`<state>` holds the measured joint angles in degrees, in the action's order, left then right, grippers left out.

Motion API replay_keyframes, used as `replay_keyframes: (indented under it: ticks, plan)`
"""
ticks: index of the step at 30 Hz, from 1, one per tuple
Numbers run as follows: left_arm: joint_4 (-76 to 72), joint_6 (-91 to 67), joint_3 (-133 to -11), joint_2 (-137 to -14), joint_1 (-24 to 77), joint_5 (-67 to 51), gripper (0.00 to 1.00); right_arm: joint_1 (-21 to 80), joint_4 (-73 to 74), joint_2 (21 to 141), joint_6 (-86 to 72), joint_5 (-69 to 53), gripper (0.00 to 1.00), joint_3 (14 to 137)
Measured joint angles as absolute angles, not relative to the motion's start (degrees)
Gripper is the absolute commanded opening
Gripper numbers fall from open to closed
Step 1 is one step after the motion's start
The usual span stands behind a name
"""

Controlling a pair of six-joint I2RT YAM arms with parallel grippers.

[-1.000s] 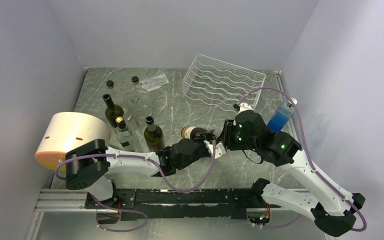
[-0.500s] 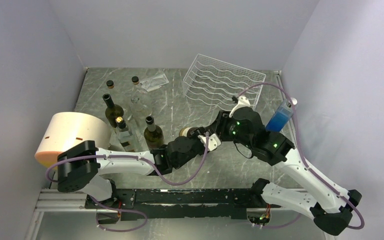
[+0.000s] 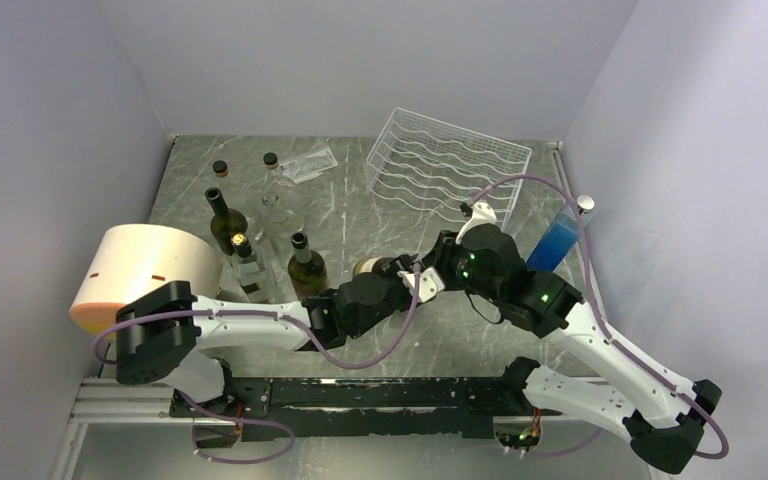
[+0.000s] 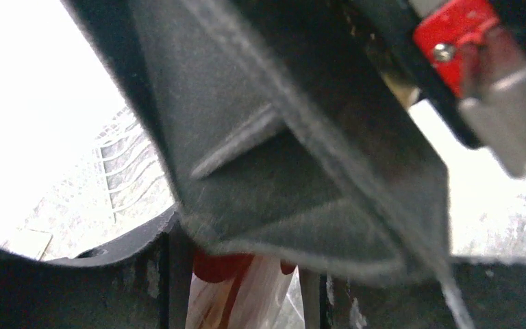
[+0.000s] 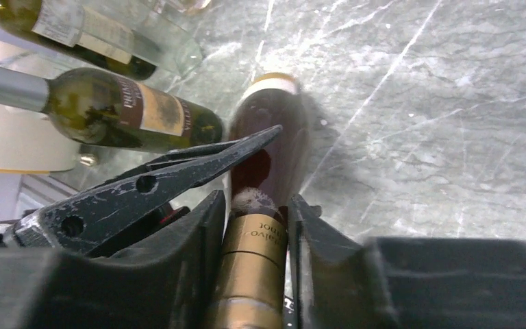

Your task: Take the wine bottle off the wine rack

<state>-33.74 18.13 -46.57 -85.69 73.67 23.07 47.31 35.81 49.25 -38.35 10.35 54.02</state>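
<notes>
The bottle (image 3: 372, 265) was off the rack (image 3: 448, 165), at mid-table, on the rack's near side and well apart from it. No bottle lay in the rack's cradles. The bottle was tilted, base toward the left and neck toward the right arm. Whether the base touched the table (image 3: 480, 330) could not be told.

The right gripper (image 5: 255, 203) grasped the foil-capped neck, one finger against each side, judged to be steering the bottle by its narrow end. The left gripper (image 3: 405, 284) met the bottle from the near left, with one finger (image 5: 178, 171) lying along the shoulder, judged as support for the heavier body. Whether the left fingers were clenched on the glass or merely resting could not be told, as that wrist's camera was blocked at close range.

Other bottles (image 3: 305, 265) stood upright just to the left.
</notes>
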Motion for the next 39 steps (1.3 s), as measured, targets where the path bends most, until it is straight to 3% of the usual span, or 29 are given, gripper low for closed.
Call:
replay_keyframes:
  ticks: [2, 4, 10, 29, 39]
  plan:
    - [-32.51, 18.22, -47.05, -86.08, 73.67, 23.03, 0.29, 47.51, 36.64, 49.43, -37.54, 11.94, 0.0, 54.04]
    - [-31.24, 18.0, -47.07, -85.82, 73.73, 24.05, 0.51, 47.27, 37.1, 50.24, -38.04, 11.92, 0.0, 54.35]
    - [-30.98, 12.12, -47.09, -84.27, 73.67, 23.68, 0.97, 47.64, 39.83, 51.81, -37.08, 13.43, 0.0, 57.45]
    - [-18.06, 4.64, -50.74, -70.35, 73.71, 10.63, 0.99, 47.48, 74.0, 57.69, -36.14, 38.3, 0.0, 78.7]
    - [-12.03, 4.16, -54.85, -65.3, 73.71, 10.63, 0.98, 47.31, 77.34, 57.47, -38.89, 42.89, 0.0, 79.07]
